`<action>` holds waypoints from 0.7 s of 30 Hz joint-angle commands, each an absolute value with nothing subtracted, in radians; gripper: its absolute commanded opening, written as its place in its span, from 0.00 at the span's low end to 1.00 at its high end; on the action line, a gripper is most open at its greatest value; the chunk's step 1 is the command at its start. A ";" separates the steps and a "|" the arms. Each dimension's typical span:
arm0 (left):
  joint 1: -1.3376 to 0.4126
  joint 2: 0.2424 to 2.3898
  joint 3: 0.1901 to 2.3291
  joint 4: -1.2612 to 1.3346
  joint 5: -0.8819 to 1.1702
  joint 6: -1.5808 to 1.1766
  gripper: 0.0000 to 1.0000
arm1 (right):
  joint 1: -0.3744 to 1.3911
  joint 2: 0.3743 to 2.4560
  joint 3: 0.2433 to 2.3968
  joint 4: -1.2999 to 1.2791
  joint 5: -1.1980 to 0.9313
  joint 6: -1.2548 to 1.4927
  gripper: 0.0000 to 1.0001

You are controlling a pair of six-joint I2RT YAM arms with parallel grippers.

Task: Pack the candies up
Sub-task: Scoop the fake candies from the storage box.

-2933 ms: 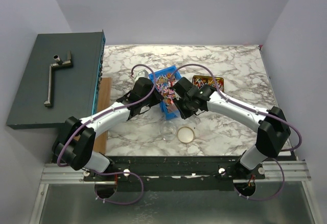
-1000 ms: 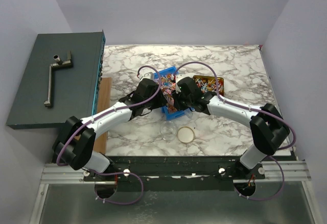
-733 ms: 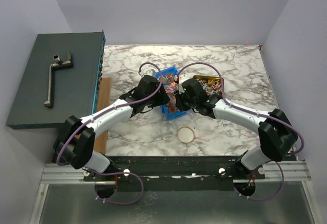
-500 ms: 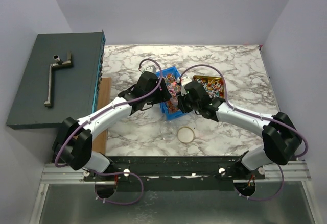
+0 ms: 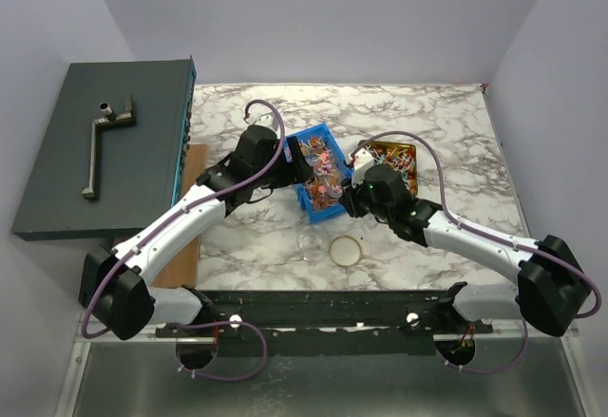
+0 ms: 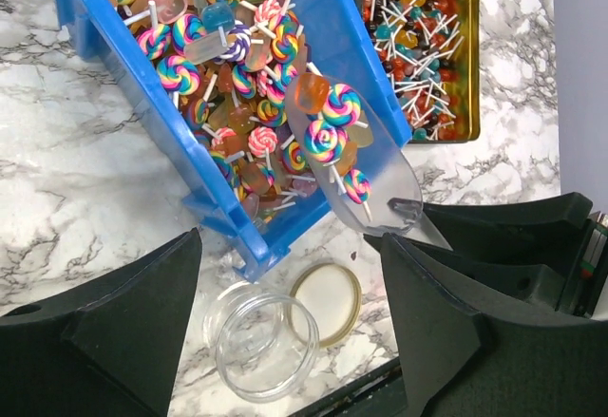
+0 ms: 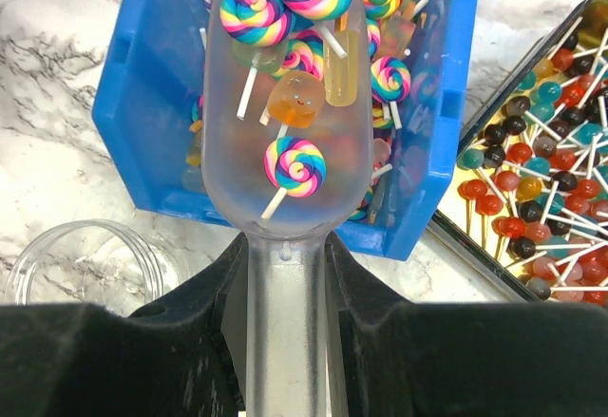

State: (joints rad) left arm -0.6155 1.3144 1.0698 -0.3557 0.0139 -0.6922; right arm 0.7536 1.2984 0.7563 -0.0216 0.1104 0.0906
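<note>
Right wrist, right end effector [image 7: 285, 267] clamping scoop [image 7: 285, 75] of candies [image 7: 295, 166], handle end cut off, left end effector [image 6: 290, 246] agape, empty

The bin [image 5: 323, 214] sits in the middle of my table [image 5: 427, 113], with candies [image 5: 321, 165] in it. The tin [image 5: 414, 162] lies just right of it, with more candies inside. The jar [image 5: 312, 242] stands in front of the bin, on my side, and the lid [image 5: 346, 248] lies just right of the jar. My right claw [image 7: 285, 251] holds the scoop [image 7: 233, 142] over the bin's near end, with some candies in it. My left claw [image 5: 293, 159] is by the bin's left side.
</note>
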 commanded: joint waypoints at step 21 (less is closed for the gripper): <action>-0.572 0.937 0.962 -0.599 0.096 -0.490 0.81 | 1.027 1.079 0.730 -0.040 0.329 0.039 0.01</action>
